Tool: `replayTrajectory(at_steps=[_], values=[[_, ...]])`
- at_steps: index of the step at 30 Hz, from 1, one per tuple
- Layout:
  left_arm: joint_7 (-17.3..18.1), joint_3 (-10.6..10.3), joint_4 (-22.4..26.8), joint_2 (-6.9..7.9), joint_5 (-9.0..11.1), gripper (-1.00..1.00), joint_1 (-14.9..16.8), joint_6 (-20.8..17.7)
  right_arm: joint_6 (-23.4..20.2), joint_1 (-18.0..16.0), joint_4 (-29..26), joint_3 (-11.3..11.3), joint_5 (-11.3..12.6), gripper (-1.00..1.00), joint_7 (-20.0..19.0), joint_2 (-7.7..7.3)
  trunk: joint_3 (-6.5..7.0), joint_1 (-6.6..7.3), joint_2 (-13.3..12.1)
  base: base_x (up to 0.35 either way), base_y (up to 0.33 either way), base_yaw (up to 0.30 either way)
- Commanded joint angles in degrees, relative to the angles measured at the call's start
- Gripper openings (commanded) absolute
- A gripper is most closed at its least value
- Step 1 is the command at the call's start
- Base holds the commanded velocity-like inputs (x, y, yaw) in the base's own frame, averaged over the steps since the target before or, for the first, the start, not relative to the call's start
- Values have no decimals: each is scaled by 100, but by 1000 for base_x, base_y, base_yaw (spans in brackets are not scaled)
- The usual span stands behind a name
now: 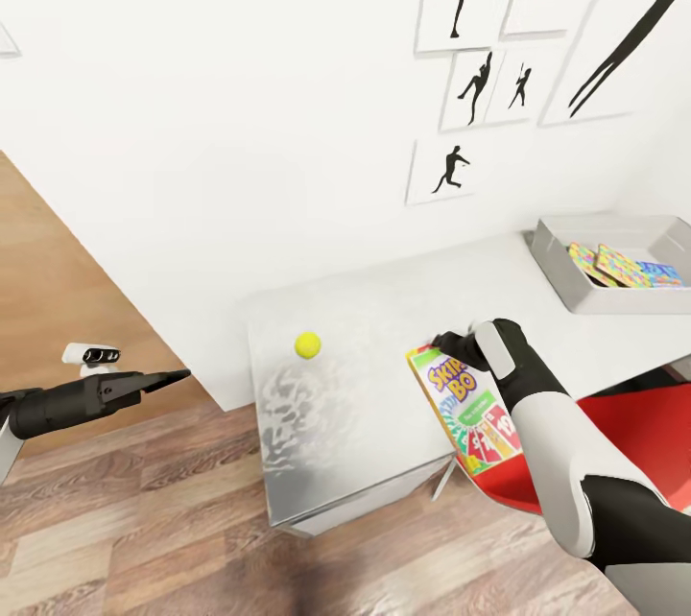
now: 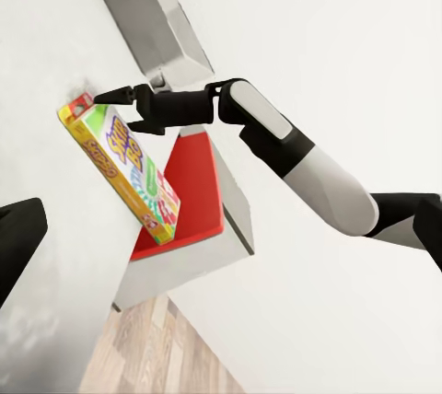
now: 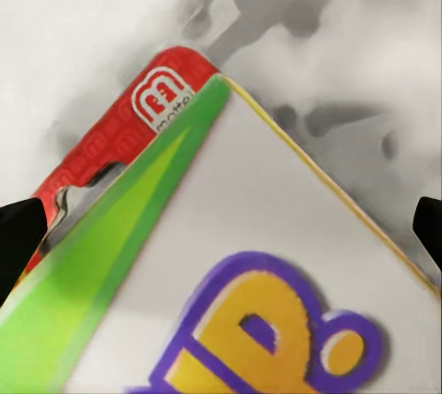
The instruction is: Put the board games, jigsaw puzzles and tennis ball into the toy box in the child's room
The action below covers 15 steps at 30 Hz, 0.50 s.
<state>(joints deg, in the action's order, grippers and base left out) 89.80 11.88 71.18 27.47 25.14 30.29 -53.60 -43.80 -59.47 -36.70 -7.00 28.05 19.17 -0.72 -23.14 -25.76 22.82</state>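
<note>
The Skip-Bo board game [image 1: 467, 408] is lying flat on the tabletop [image 1: 365, 309], and part of it is sticking out over the front edge, above a red chair seat [image 1: 643, 448]. The right gripper [image 1: 447, 342] is sitting at the far end of the game with its fingers spread open on each side of that end, not pinching yet. If it pushes instead of grabs, the game could be sliding off the edge and dropping onto the chair or the floor. The box is thin and flat, so the fingers may be slipping over it.

The left gripper [image 1: 168, 377] is hanging over the wooden floor [image 1: 144, 520], holding nothing, and it looks wide open.

The tennis ball [image 1: 307, 343] is resting alone on the shiny grey part of the tabletop, well apart from the game. A bump could be sending it rolling away.

The toy box [image 1: 576, 295] is standing at the far right, by the white wall, with bright jigsaw puzzles [image 1: 614, 266] already inside. Black dancer pictures [image 1: 480, 83] are hanging above.
</note>
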Motion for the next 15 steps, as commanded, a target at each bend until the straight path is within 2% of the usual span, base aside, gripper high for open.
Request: replayTrajectory(at_steps=[1,15], values=[[21,-1,1,3,-5,100,3,-62,-14,-4,-7,-3,60,100,50,-2,-10,-3,10,-25,7,0],[21,0,1,0,6,100,3,-63,6,-4,-35,-8,85,100,45,18,14,-3,10,-8,1,-17]])
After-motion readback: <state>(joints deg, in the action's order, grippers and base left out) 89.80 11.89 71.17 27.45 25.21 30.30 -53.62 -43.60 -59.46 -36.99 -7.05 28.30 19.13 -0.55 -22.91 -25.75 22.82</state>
